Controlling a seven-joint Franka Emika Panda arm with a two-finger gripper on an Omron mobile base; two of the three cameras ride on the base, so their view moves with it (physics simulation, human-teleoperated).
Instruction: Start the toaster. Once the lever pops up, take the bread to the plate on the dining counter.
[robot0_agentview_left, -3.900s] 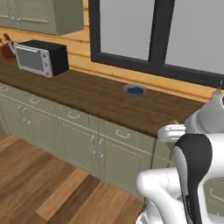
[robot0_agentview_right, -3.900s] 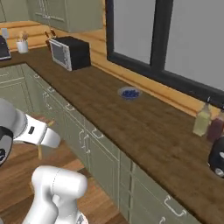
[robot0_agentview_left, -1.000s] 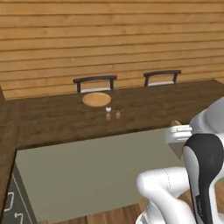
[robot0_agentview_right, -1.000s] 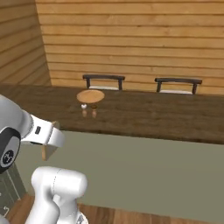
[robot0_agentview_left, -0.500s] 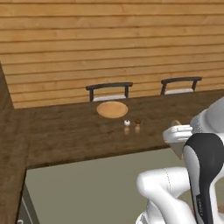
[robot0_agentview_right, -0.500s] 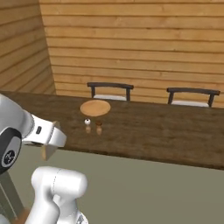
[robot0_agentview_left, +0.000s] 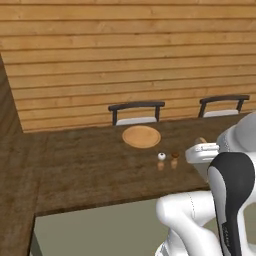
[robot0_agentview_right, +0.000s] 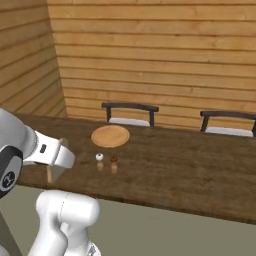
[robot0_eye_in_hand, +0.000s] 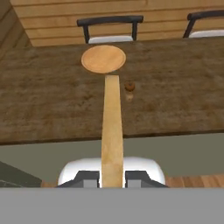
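In the left base view, the plate (robot0_agentview_left: 142, 136) lay bare on the dining counter (robot0_agentview_left: 80, 165), in front of a dark chair (robot0_agentview_left: 136, 112); two small shakers (robot0_agentview_left: 167, 161) stood just beside it on the near side, and a second chair (robot0_agentview_left: 222, 105) stood further right; a small tan sliver near the arm's white wrist may have been the bread, though it was too small to tell; against half a second earlier, the whole picture had shifted, plate and chairs sitting larger and further right in frame, which was the base driving, not the things moving

In the right base view, the bread (robot0_agentview_right: 49, 172) hung edge-on below the white hand at the left, over the counter's near edge and well apart from the plate; the shakers stood between the two; here too the whole scene had drawn nearer than in the earlier picture

In the hand view, the gripper (robot0_eye_in_hand: 112, 177) was clamped on the bread, its fingers (robot0_eye_in_hand: 89, 177) pressed to either face of the slice, which ran edge-on up the middle of the frame towards the plate; one brown shaker showed just beside the slice's far end

The step in hand looked like the carry to the plate, with toasting done; the next move seemed to call for reaching out over the shakers, laying the slice flat above the plate and letting go
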